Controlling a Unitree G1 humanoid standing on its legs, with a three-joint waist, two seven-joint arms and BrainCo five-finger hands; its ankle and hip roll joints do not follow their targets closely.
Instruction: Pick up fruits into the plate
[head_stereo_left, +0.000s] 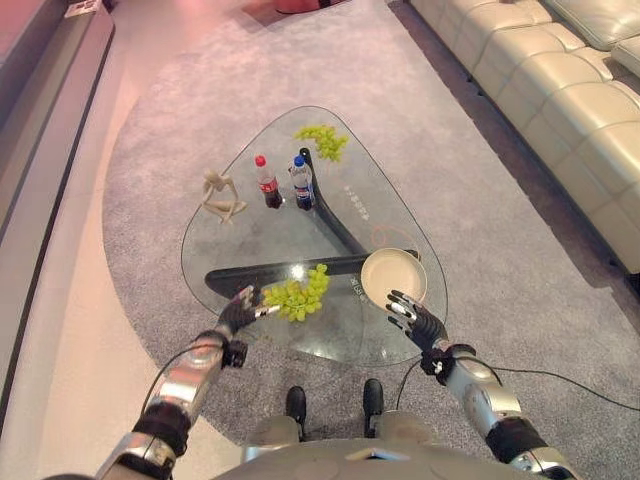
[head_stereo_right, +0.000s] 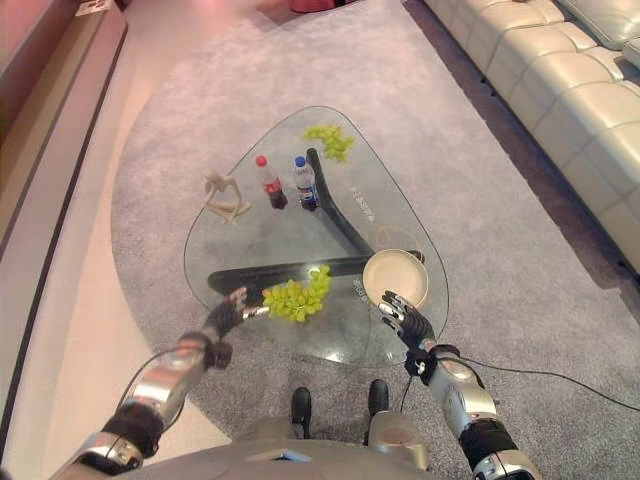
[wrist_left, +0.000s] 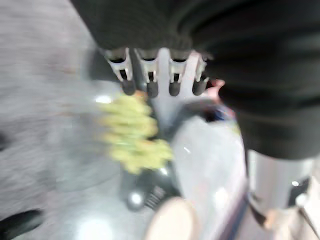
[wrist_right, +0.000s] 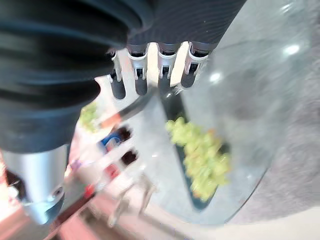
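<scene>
The left hand (head_stereo_left: 240, 311) hovers over the lower left of the glass table (head_stereo_left: 250, 240), its fingers straight and relaxed, fingertips just beside a bunch of green grapes (head_stereo_left: 298, 294) lying low in the middle of the frame. The right hand (head_stereo_left: 415, 318) hovers at the lower right, fingers spread and holding nothing, just below the empty cream plate (head_stereo_left: 393, 277) near the table's right edge. A second bunch of grapes (head_stereo_left: 322, 140) lies at the table's upper tip. Two bottles (head_stereo_left: 285, 182) stand upright side by side near the centre, a small wooden figure (head_stereo_left: 220, 196) to their left.
</scene>
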